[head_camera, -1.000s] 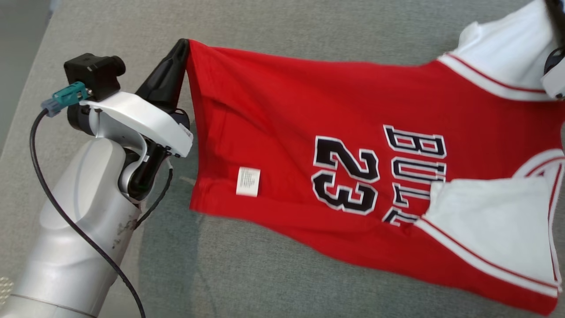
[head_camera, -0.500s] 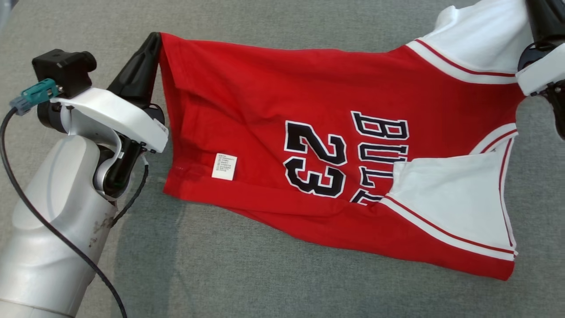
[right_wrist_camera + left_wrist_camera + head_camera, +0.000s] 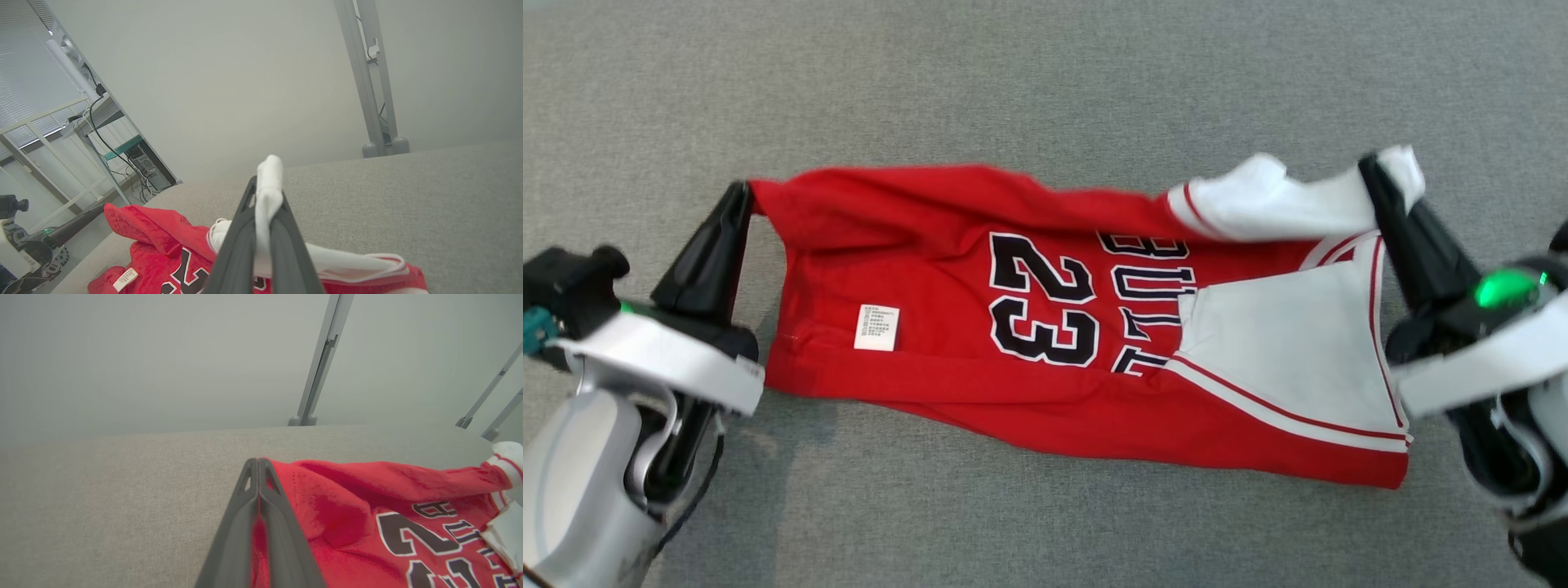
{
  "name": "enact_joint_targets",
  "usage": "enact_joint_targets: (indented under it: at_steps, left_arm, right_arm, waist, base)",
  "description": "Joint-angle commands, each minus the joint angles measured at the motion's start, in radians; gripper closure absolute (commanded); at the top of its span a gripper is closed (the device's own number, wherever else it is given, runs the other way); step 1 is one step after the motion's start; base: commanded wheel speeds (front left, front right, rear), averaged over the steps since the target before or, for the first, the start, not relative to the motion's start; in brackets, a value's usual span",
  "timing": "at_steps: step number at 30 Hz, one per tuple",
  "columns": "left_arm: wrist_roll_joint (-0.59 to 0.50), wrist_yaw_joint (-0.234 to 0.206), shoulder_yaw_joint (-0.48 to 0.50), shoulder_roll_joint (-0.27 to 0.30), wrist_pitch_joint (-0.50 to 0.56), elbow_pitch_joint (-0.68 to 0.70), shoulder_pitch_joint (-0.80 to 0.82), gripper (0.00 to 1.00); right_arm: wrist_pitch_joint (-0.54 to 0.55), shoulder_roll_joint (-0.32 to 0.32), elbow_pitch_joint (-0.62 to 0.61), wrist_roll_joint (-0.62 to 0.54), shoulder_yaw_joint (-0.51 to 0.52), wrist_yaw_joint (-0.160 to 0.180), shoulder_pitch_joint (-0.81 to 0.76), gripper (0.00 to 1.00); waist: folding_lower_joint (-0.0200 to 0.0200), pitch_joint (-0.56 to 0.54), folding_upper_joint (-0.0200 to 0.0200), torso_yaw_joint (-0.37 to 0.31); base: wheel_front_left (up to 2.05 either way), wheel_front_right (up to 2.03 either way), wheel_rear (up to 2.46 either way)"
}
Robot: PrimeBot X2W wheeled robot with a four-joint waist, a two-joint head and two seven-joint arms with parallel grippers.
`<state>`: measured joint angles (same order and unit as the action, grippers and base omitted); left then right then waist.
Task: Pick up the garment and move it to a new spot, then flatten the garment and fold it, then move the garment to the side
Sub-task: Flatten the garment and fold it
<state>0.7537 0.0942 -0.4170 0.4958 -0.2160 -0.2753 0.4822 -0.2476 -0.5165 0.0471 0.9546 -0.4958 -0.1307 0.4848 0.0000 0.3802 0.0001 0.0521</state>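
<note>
Nearest the robot, on the grey fabric-covered worktop point(image 3: 1045, 506): the garment point(image 3: 931, 237), a red jersey, is stretched crosswise, hem to the left and sleeves to the right. Its near long edge appears to be resting on the worktop.

- Label point(image 3: 876, 327): small, white, set close to the hem.
- Print point(image 3: 1041, 309): a black "23" outlined in white is read sideways at the middle of the garment. "BULLS" beside it is partly covered.
- Near sleeve point(image 3: 1282, 343): white with red-striped trim, laid flat over the right part of the print.

Farther back, the far long edge is held up at both ends.

- Left tool point(image 3: 740, 194): fully closed, with the far hem corner pinched between its fingers.
- Right tool point(image 3: 1374, 167): fully closed, with the far sleeve point(image 3: 1266, 200) gripped. White cloth is bunched above its fingertips.

Beyond the far edge of the worktop:

- Grey metal posts point(image 3: 367, 81) are set before a plain pale wall.
- A desk point(image 3: 102, 110) with hanging cables and a window blind point(image 3: 24, 81) are seen in the right wrist view.
</note>
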Motion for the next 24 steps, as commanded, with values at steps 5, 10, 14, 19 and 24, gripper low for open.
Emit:
enact_joint_targets:
  at_steps: [5, 10, 14, 19, 24]
  left_arm:
    - [0.007, -0.033, 0.007, 0.046, 0.006, 0.034, -0.108, 1.0]
    - [0.026, -0.043, 0.009, 0.043, 0.003, 0.022, -0.153, 1.0]
    - [0.046, -0.037, 0.003, 0.02, 0.008, -0.014, -0.167, 1.0]
    - [0.08, -0.044, -0.005, -0.008, 0.025, -0.051, -0.188, 0.03]
    - [0.084, -0.101, 0.047, -0.05, -0.025, -0.026, -0.224, 0.0]
  right_arm:
    - [-0.009, 0.034, -0.105, 0.002, 0.072, 0.0, -0.197, 1.0]
    - [0.01, 0.067, -0.136, -0.007, 0.106, 0.0, -0.297, 1.0]
    - [0.017, 0.11, -0.121, -0.039, 0.136, 0.0, -0.356, 1.0]
    - [0.047, 0.154, -0.051, -0.148, 0.147, 0.0, -0.375, 0.22]
    - [0.028, 0.216, 0.007, -0.283, 0.221, 0.0, -0.376, 0.0]
  waist:
    - [0.0, 0.006, -0.0001, -0.025]
    - [0.0, 0.01, -0.0001, -0.034]
    - [0.0, 0.013, -0.0001, -0.037]
    - [0.0, 0.006, -0.0001, -0.048]
    - [0.0, -0.016, -0.0001, -0.052]
  base:
    - [0.0, 0.0, 0.0]
    - [0.0, 0.0, 0.0]
    - [0.0, 0.0, 0.0]
    - [0.0, 0.0, 0.0]
    - [0.0, 0.0, 0.0]
